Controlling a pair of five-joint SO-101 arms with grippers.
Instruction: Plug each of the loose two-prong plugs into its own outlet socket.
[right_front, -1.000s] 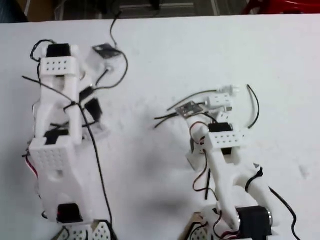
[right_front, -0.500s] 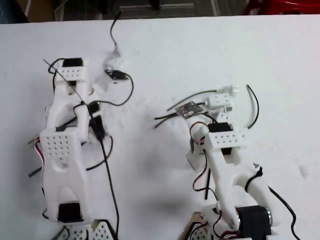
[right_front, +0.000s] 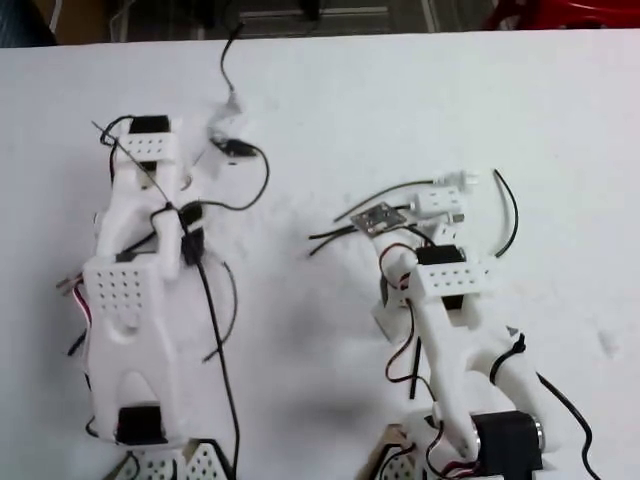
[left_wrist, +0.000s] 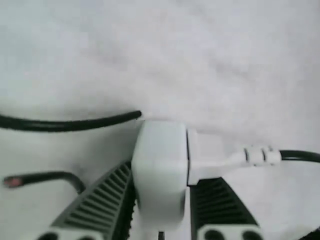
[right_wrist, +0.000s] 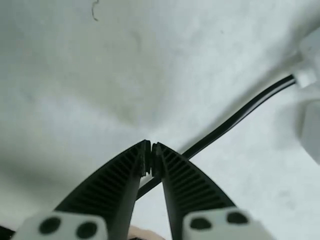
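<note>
The left arm (right_front: 130, 290) has pulled back across the table (right_front: 330, 110) over the last second, then nearly settles in the last half second. The left gripper (left_wrist: 160, 175) is clamped on a white socket block (left_wrist: 160, 145), one finger on each side. A plug (left_wrist: 207, 152) sits flush against the block, and its black cord (left_wrist: 297, 156) trails away. That pair looks mated, so the arm is probably just carrying or steadying it.

The right arm (right_front: 450, 280) has not moved at all. The right gripper (right_wrist: 151, 150) has its tips pressed together and holds nothing. A second cord (right_wrist: 235, 120) runs underneath toward a white plug end (right_wrist: 306, 75). That plug probably still needs work.
</note>
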